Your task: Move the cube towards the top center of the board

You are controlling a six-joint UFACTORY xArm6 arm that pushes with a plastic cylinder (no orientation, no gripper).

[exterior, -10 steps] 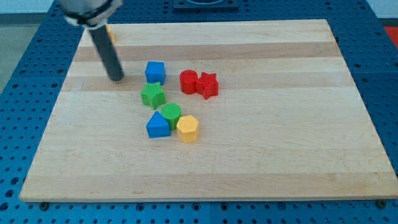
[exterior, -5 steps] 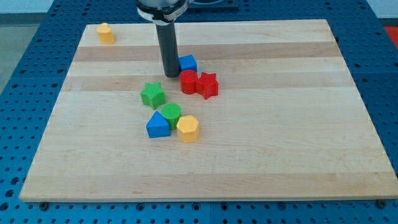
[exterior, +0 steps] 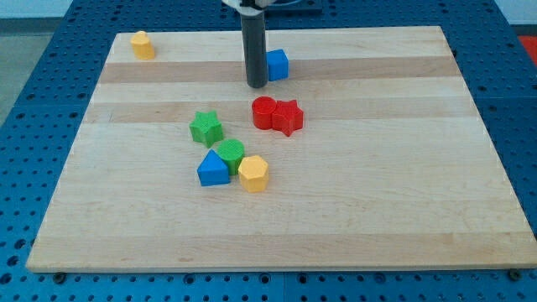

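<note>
Camera view shows my tip (exterior: 257, 85) touching the left side of the blue cube (exterior: 277, 65), which has slid up past the red blocks (exterior: 278, 115) to the counter's (exterior: 403, 168) upper middle; no claw exists, nothing is held, so the task looks nearly done

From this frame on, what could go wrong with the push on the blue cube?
My tip sits against the blue cube on its left, slightly below. A continued push may carry it right, past top center, or up toward the board's top edge. Pushing off-center, my tip could also slip off and leave the cube turned. The red cylinder and red star lie just below, so a downward correction might knock them.
</note>
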